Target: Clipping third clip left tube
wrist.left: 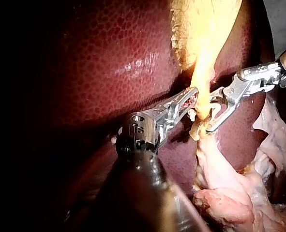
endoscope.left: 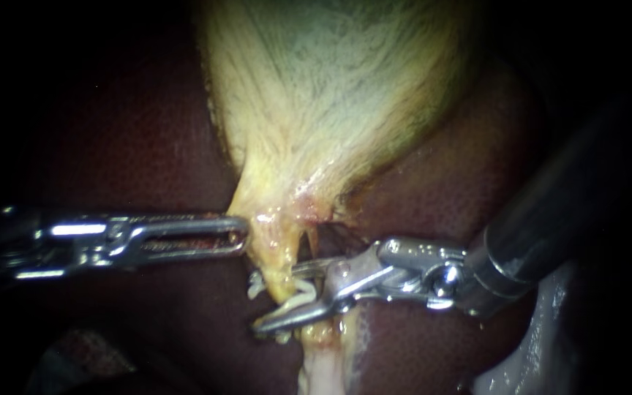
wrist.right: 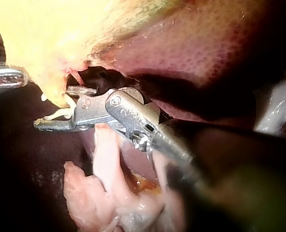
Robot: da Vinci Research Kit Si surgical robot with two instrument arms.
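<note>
The yellow gallbladder (endoscope.left: 330, 95) hangs from above and narrows to a neck, which runs on as a thin tube (endoscope.left: 281, 272). My left instrument (endoscope.left: 241, 238) reaches in level from the left, its jaws shut on the edge of that neck. My right instrument (endoscope.left: 276, 298) comes from the right. Its jaws stand open, one on each side of the tube just below the neck. White clip pieces (endoscope.left: 301, 298) show on the tube between and beside these jaws. In the left wrist view my right instrument (wrist.left: 210, 116) forks around the tube ahead of my left instrument (wrist.left: 195, 96).
Dark red liver (endoscope.left: 133, 146) lies behind and around everything. Pale, loose tissue (endoscope.left: 323, 366) trails below the clipped spot, and more glistening pale tissue (endoscope.left: 528, 344) lies under the right shaft. A dark opening (wrist.right: 97, 77) shows behind the tube.
</note>
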